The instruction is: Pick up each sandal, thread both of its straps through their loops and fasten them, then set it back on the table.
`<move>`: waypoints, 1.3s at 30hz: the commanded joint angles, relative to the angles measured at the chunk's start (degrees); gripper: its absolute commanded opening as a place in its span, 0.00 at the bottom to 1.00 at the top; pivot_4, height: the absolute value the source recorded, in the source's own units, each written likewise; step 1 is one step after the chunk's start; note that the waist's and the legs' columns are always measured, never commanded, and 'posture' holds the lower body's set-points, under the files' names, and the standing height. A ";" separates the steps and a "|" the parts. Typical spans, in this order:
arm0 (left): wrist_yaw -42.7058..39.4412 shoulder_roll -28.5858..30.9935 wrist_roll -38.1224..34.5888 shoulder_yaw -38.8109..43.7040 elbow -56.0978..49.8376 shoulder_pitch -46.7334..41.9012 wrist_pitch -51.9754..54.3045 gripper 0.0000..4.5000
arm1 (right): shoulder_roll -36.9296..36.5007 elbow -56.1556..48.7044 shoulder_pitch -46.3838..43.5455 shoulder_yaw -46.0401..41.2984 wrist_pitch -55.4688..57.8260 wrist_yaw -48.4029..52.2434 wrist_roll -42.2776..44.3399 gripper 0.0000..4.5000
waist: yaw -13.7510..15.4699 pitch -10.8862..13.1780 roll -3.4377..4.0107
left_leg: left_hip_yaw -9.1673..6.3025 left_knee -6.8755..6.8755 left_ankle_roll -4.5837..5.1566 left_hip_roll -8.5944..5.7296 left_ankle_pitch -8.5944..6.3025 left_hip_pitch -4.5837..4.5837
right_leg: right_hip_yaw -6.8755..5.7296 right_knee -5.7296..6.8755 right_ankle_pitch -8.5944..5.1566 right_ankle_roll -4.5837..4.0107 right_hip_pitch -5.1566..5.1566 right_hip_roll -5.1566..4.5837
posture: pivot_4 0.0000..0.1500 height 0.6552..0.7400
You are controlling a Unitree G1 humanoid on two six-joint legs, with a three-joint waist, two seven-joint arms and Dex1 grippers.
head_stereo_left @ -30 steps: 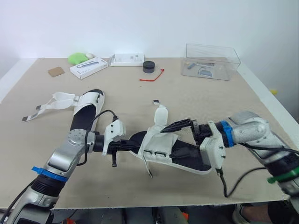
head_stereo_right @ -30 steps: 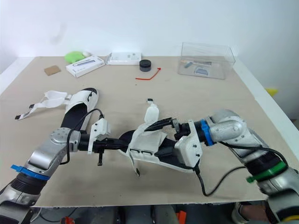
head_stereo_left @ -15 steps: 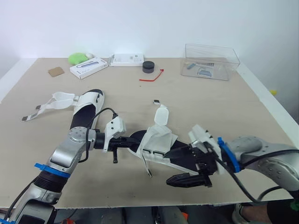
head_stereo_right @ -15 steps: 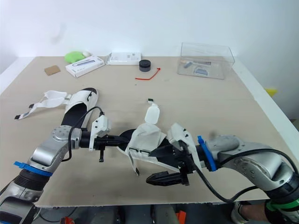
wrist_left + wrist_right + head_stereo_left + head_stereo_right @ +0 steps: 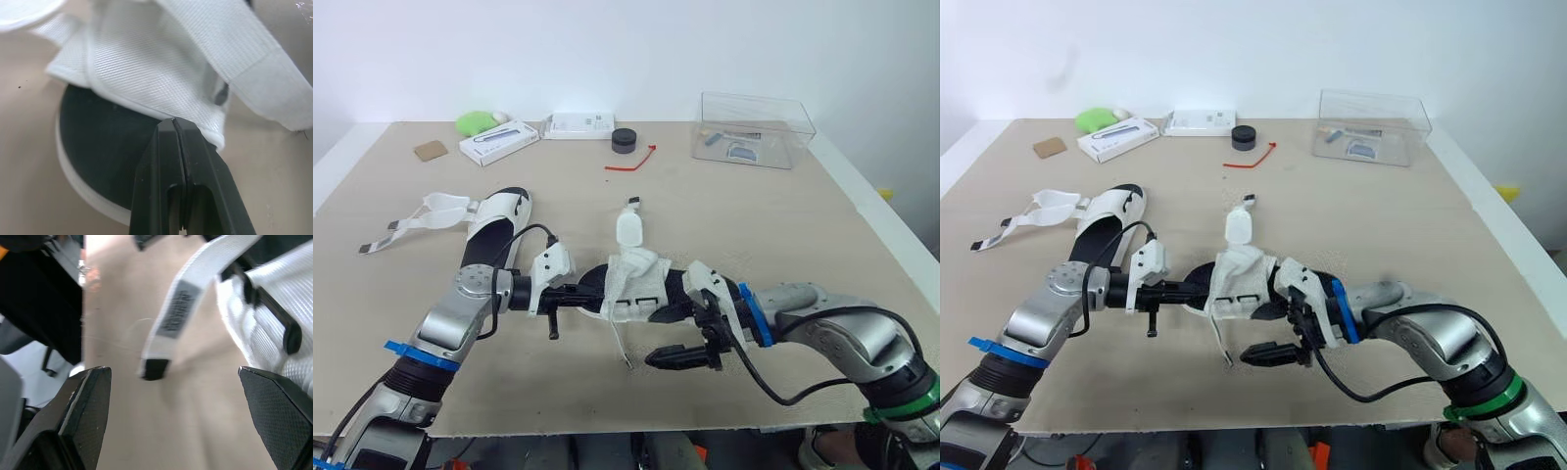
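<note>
A white sandal with a black sole is held just above the table, near the front middle. My left gripper is shut on its toe end; in the left wrist view the fingers pinch the edge where white fabric meets the sole. One strap stands up and another strap dangles, its black tip hanging between my right gripper's wide-open fingers. My right gripper is beside the sandal's heel side and holds nothing. A second sandal lies flat at the left with its straps spread loose.
At the back stand a clear plastic box, a black round puck, a red cord, two white boxes, a green object and a brown card. The table's front edge runs close below the grippers.
My right gripper stayed open and swung down to the front, then moved left under the dangling strap. The sandal tipped and its upper strap rose.
</note>
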 commanded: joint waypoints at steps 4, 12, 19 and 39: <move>1.39 0.95 1.36 1.51 0.30 -0.11 -1.25 0.00 | 2.88 1.54 -3.07 -0.82 1.05 2.50 -3.69 0.99 | -0.01 0.00 0.00 | -0.02 0.00 0.03 0.00 -0.02 -0.03 | -0.01 0.00 -0.03 -0.01 0.00 0.00 | 1.00 1.00; 1.93 0.80 1.89 1.73 0.44 0.21 -1.76 0.00 | 5.79 -5.52 -7.31 -3.37 16.19 -0.10 4.64 0.99 | -0.01 0.00 0.00 | -0.08 0.00 0.03 0.01 -0.02 -0.04 | -0.06 0.00 -0.01 -0.04 -0.01 -0.01 | 1.00 1.00; 2.43 0.47 1.73 1.67 0.36 0.20 -1.43 0.00 | 9.42 -7.32 -7.77 -1.38 21.94 -5.57 3.36 0.99 | -0.01 0.00 0.00 | -0.11 0.00 0.03 0.00 -0.02 -0.08 | -0.10 0.00 -0.02 -0.05 -0.01 -0.03 | 1.00 1.00; 1.00 -1.24 2.08 0.10 2.89 -1.53 -1.56 0.00 | 19.34 -10.71 -3.63 -7.37 36.04 -21.18 4.82 0.60 | -0.02 -0.01 -0.01 | -0.25 0.00 0.02 -0.09 -0.01 -0.15 | -0.23 -0.01 0.06 -0.17 0.00 -0.12 | 1.00 1.00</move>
